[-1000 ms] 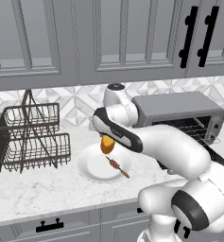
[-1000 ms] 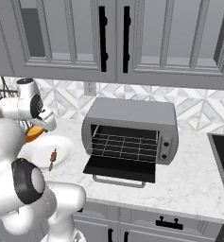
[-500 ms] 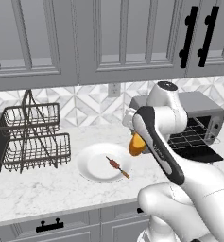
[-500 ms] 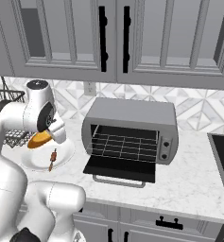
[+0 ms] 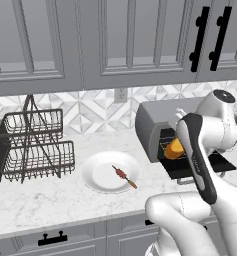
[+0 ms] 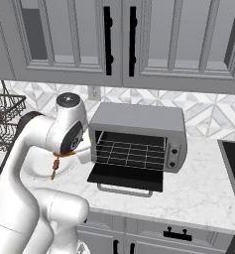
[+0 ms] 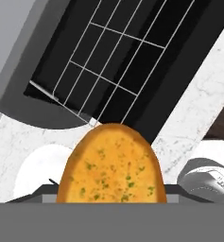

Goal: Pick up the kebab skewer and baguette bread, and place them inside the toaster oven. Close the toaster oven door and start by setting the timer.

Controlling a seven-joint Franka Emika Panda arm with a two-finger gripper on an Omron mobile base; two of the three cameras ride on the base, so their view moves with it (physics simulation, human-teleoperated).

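While the white arm bends across the marble counter (image 5: 35, 200) from the near right of the left base view, its upper link rises to a rounded joint beside the toaster oven (image 6: 139, 134) and its forearm slants back down toward the near side. That wide grey box stands at the back of the counter with its dark cavity exposed and a wire rack (image 7: 108, 71) inside; the toaster oven door (image 6: 126, 177) hangs folded down and forward, its light bar handle along the near edge. Left of the oven, a dark wire dish rack (image 5: 35, 145) sits by the wall, and between the two lies a round white plate (image 5: 110, 171). The gripper (image 5: 176, 150) is at the oven's left front corner, clamped on the baguette bread (image 7: 112, 165), which the hand view shows as a golden, green-flecked loaf held up in front of the open cavity, clear of the rack. The kebab skewer (image 5: 124, 176) lies on the plate, slanting toward the near right, well apart from the gripper.
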